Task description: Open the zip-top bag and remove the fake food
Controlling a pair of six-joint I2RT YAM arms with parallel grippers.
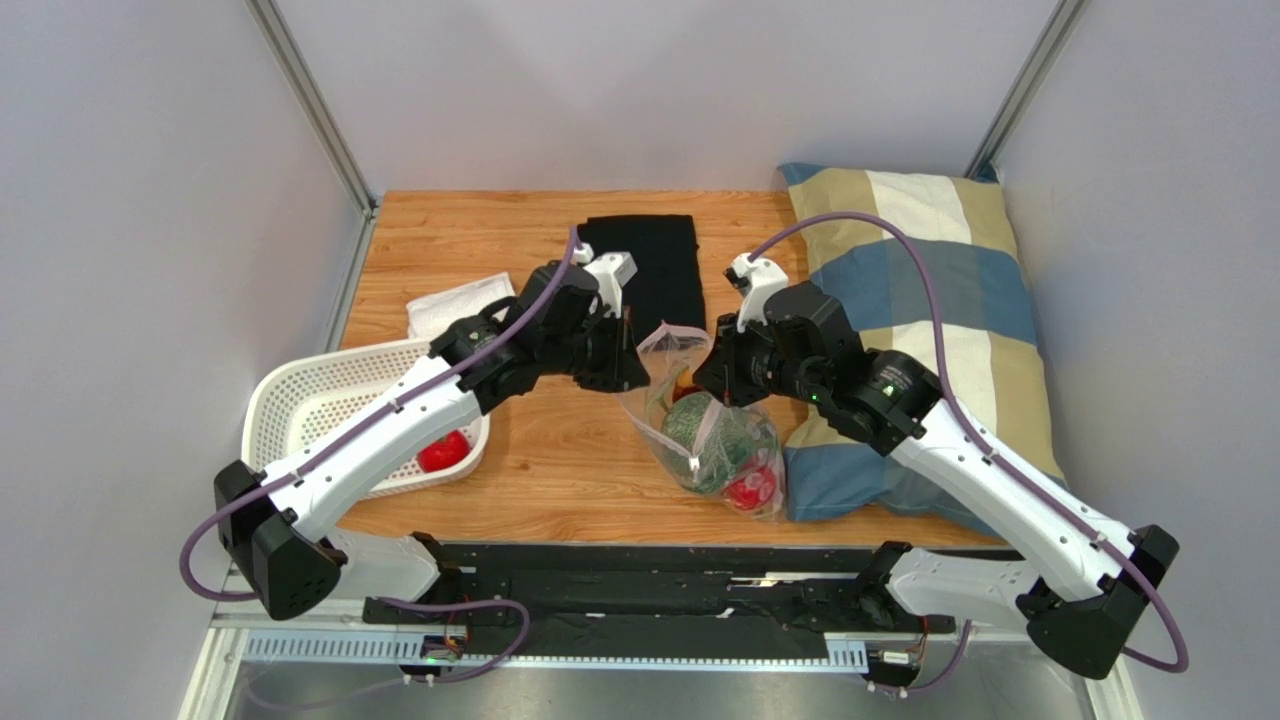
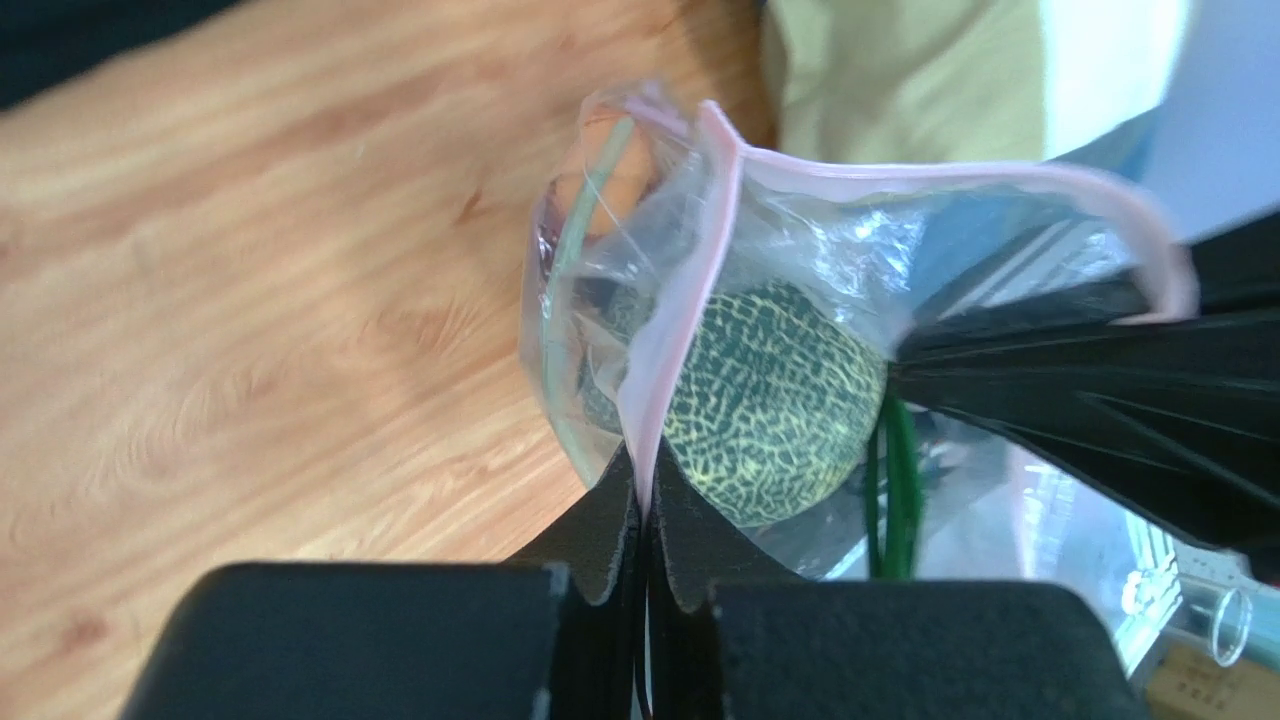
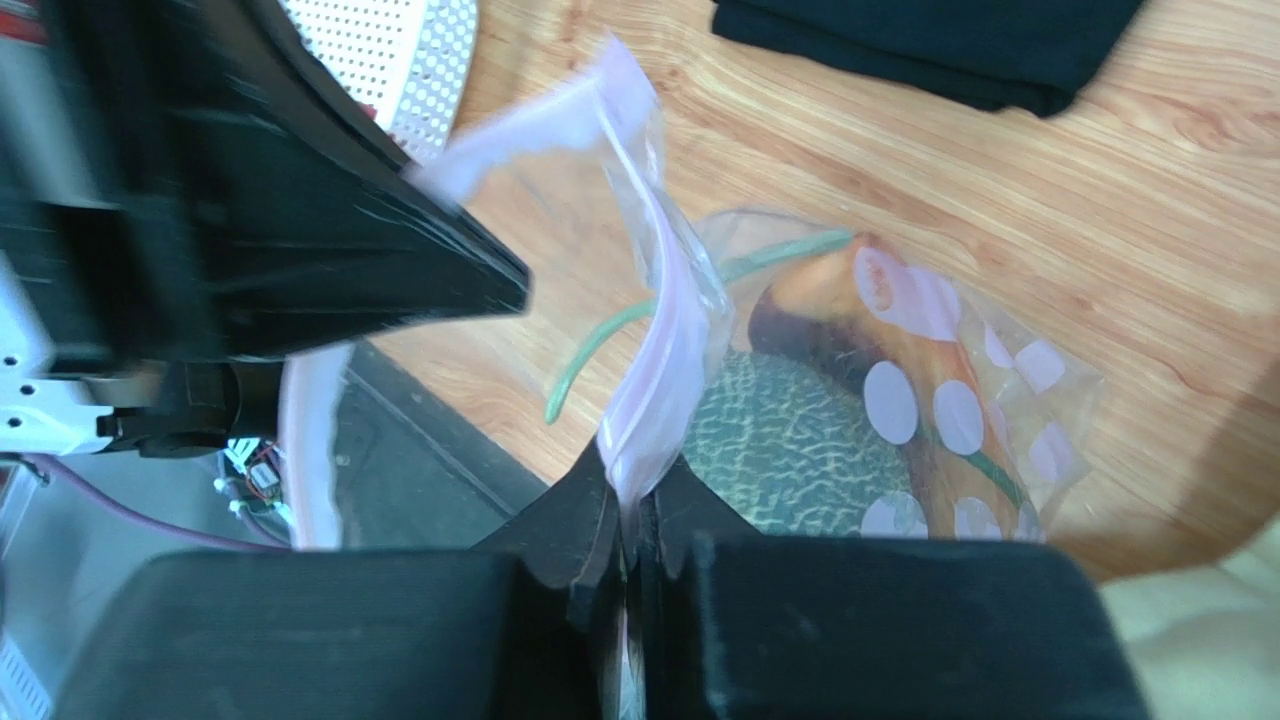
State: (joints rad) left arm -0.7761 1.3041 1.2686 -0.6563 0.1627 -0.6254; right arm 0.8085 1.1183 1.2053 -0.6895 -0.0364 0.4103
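No legible text, labels or numbers

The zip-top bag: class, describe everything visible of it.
The clear, crinkly plastic zip-top bag with pale dots and a pink zip strip rests on the wooden table, its mouth raised and parted. The left gripper and right gripper each pinch one lip. Inside show a green netted piece, an orange piece and a red fruit.

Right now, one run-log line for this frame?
left gripper: shut on zip-top bag rim | right gripper: shut on opposite rim | zip strip: parted | fake food: in bag | one red fruit: in white basket
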